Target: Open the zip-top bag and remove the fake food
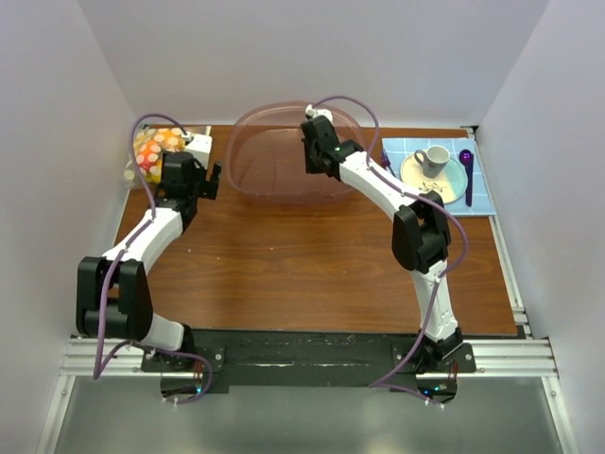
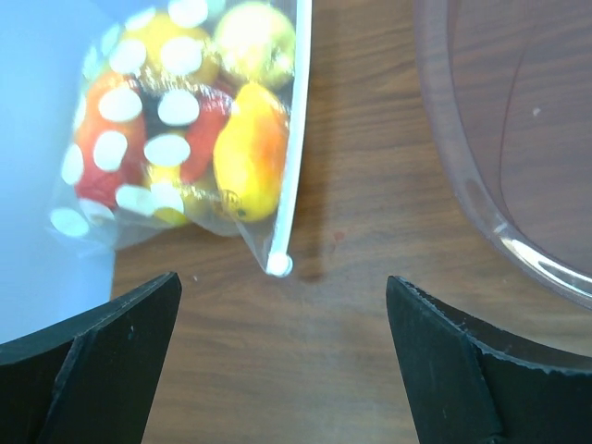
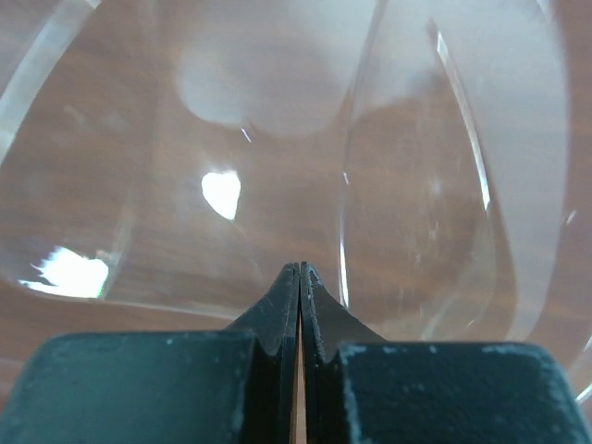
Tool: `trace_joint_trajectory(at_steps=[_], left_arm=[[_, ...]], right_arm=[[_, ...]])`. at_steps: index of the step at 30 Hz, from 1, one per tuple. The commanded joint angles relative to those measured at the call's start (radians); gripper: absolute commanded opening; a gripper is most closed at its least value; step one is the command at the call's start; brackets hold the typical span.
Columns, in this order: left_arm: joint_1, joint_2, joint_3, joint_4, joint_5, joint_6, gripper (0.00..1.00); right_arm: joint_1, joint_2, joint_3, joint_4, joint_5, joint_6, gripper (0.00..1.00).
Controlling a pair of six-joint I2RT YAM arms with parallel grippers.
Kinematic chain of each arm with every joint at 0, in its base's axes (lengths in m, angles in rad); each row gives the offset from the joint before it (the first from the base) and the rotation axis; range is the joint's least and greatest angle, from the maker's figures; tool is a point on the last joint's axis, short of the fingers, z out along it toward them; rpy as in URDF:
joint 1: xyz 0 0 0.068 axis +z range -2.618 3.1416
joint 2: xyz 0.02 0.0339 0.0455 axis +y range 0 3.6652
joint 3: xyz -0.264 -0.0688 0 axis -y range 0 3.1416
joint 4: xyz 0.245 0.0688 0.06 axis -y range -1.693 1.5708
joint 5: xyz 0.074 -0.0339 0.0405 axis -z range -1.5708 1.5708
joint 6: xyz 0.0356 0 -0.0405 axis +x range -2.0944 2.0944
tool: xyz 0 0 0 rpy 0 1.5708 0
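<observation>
**Clear, soft, white-dotted zip-top bag [image 2: 185,120] lies left of the large pink-tinted transparent bowl [image 1: 248,182], with the left tool [image 2: 282,310] spread wide and the right tool [image 3: 300,274] shut.**

The bag rests on the brown wooden bench [image 1: 302,265], apart from the bowl, its white zip strip on the bowl-facing side. The yellow, orange and red plastic fake food [image 2: 250,153] is inside it. The left tool hangs between bag and bowl, gripping nothing. The right tool sits over the bowl, its fingers pressed together and empty.

Zip-top bag [image 2: 294,120] cut off at top edge; bowl [image 2: 462,176] cut off right; fake food [image 2: 250,153] blurred behind plastic.
</observation>
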State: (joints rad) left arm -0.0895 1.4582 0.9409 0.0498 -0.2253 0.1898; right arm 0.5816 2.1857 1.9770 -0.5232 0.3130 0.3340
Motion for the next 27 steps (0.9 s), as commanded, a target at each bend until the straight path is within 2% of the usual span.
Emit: trace_joint_trajectory(at_steps=[1,10,13,16,17,19,20,27], left_arm=[[-0.074,0.042,-0.056,0.307,-0.115,0.149,0.99],[-0.111,0.269,-0.019,0.539,-0.31,0.304,0.99],[-0.099,0.326,0.005,0.558,-0.339,0.312,0.99],[-0.04,0.309,0.05,0.44,-0.28,0.197,0.98],[-0.017,0.297,0.086,0.383,-0.182,0.106,0.98],[0.052,0.258,0.101,0.302,-0.093,0.045,0.99],[0.066,0.251,0.092,0.301,-0.041,0.034,0.99],[0.073,0.323,0.07,0.386,-0.068,0.106,1.0]], right_arm=[[-0.002,-0.072,-0.136,0.052,0.018,0.043,0.0],[0.0,-0.205,-0.371,0.045,-0.063,0.077,0.0],[0.0,-0.266,-0.478,0.045,-0.066,0.099,0.0],[0.0,-0.345,-0.575,0.035,-0.061,0.12,0.0],[0.0,-0.384,-0.617,0.028,-0.066,0.126,0.0],[0.0,-0.415,-0.656,0.02,-0.074,0.135,0.0],[0.0,-0.444,-0.693,0.009,-0.081,0.14,0.0],[0.009,-0.555,-0.833,-0.004,-0.109,0.149,0.0]])
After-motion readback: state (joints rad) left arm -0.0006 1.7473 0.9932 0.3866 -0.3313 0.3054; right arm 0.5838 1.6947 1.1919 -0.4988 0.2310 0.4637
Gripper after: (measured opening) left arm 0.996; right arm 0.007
